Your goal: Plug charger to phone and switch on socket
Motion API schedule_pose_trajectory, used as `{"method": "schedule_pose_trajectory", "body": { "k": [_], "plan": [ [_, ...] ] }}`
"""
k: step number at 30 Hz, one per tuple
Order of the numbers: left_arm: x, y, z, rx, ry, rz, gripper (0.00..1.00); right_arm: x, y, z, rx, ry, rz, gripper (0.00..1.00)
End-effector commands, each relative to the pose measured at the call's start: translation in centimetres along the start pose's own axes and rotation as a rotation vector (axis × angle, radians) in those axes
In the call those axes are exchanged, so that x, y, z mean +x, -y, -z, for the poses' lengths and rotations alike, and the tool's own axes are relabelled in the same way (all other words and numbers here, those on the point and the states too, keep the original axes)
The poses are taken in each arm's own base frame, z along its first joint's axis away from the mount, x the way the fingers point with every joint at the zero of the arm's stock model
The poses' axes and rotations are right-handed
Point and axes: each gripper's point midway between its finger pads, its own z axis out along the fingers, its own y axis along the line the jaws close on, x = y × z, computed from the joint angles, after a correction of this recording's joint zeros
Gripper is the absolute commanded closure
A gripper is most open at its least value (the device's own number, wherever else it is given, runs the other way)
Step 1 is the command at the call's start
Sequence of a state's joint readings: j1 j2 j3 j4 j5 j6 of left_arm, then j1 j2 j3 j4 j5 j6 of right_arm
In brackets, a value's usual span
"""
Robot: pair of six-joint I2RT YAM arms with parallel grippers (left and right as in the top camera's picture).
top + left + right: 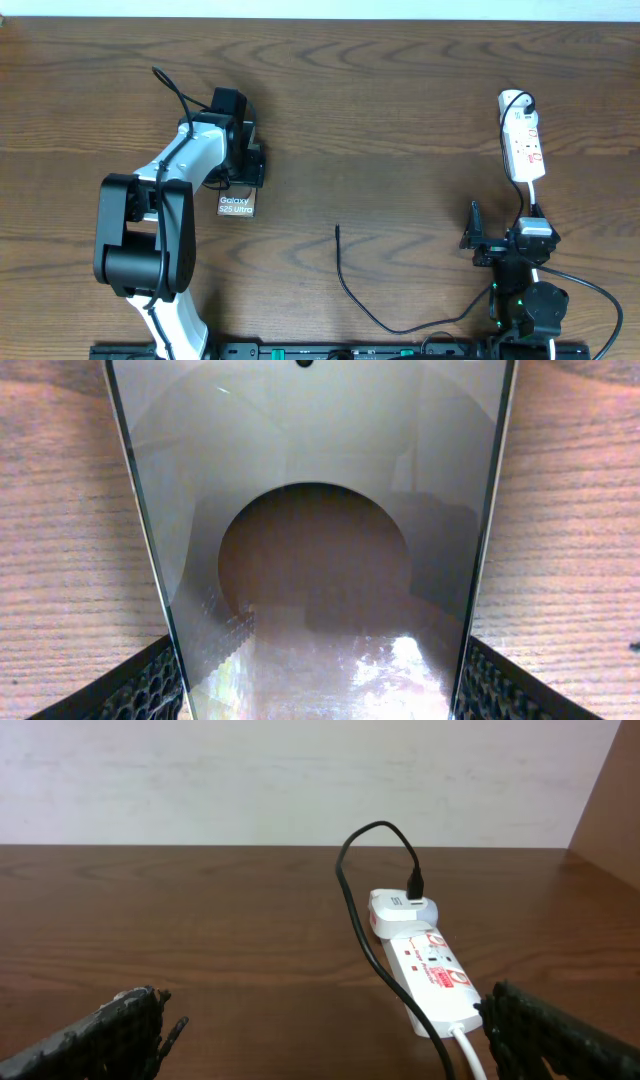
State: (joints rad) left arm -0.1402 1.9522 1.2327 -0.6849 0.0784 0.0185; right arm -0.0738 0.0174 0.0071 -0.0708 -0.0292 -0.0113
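The phone (237,205) lies at the left; only its end with the white lettering shows past my left gripper (245,165). In the left wrist view the phone (315,510) fills the frame, with the brownish oval in its middle, and my left gripper (320,695) has a finger against each long edge. The charger cable's free plug tip (337,229) lies mid-table, and the cable (365,310) curves off to the right. The white socket strip (522,140) lies at the far right. My right gripper (508,238) is open and empty just short of the strip (432,970); its fingers (330,1040) are wide apart.
A white adapter (398,910) sits plugged in at the strip's far end, with the black cable (350,910) looping out of it. The strip's white cord (470,1055) runs back toward the right arm. The robot bases stand along the table's front edge (330,352).
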Motion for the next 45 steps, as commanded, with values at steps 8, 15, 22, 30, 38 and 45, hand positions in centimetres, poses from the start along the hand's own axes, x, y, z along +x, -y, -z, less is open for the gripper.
{"method": "schedule_pose_trajectory", "body": {
  "k": [8, 15, 22, 30, 38, 45],
  "plan": [
    [1.2, 2.0, 0.2, 0.118, -0.037, 0.022, 0.93, 0.1, -0.2, 0.0, -0.005, -0.001, 0.001, 0.01],
    [1.5, 2.0, 1.1, 0.119, -0.038, 0.022, 0.93, 0.1, -0.2, 0.0, -0.005, -0.001, 0.001, 0.01],
    [1.4, 3.0, 2.4, 0.172, -0.025, 0.021, 0.93, 0.1, -0.2, 0.0, -0.005, -0.001, 0.001, 0.01],
    [1.0, 4.7, 3.7, 0.277, -0.001, 0.017, 0.92, 0.1, -0.2, 0.0, -0.005, -0.001, 0.001, 0.01],
    [0.8, 7.3, 5.5, 0.437, 0.018, 0.008, 0.93, 0.1, -0.2, 0.0, -0.005, -0.001, 0.001, 0.01],
    [0.8, 9.8, 7.1, 0.603, 0.003, 0.045, 0.93, 0.1, -0.2, 0.0, -0.005, -0.001, 0.001, 0.01]
  ]
}}
